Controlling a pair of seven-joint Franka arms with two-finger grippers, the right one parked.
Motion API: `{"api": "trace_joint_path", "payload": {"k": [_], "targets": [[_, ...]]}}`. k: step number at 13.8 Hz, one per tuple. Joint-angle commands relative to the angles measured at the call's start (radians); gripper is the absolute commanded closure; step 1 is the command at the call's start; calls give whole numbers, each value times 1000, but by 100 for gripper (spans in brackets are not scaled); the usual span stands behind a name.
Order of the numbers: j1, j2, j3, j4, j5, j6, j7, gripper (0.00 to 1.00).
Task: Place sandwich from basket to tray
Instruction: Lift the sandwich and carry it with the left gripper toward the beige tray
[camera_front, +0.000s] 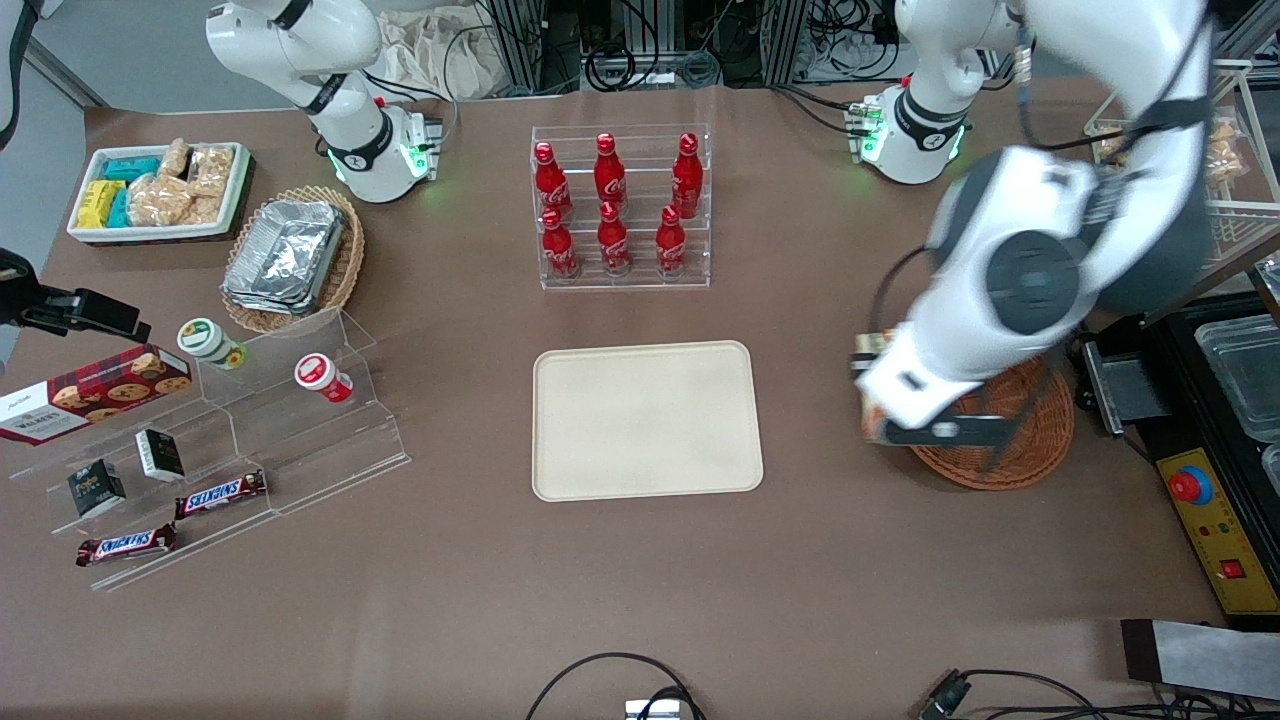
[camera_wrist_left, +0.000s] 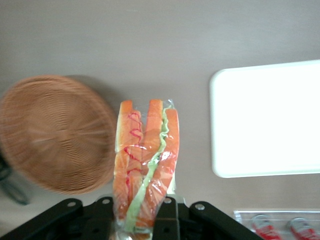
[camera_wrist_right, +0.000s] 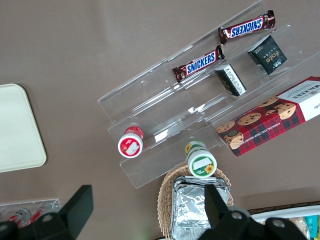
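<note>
White rounded arm segments with dark grey joint caps, green-lit bases (black cabling), black claw.

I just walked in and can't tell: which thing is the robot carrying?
Find the round reddish-brown wicker basket at the working arm's end. Beside it, the end effector grips a plastic-wrapped sandwich above the brown table: the only item with orange and pale-green layers.

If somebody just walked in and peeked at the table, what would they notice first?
Probably the gripper shut on the wrapped sandwich, held up above the table between the round brown basket and the cream tray. Next, the six red cola bottles in a clear rack, farther from the front camera than the tray.
</note>
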Motion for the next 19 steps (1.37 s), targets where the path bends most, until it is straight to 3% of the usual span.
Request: {"api": "trace_joint_path", "payload": {"k": [1,4,11,18,19], "targets": [[-147,184,14,161,14,14,-122,100],[-218,238,14,77,16,173,-179,100],[-212,332,17,-107,14,555,-199,100],[-201,323,18,-110,11,451,-287,100],[-199,323,18,-109,11,430,-287,83]]}}
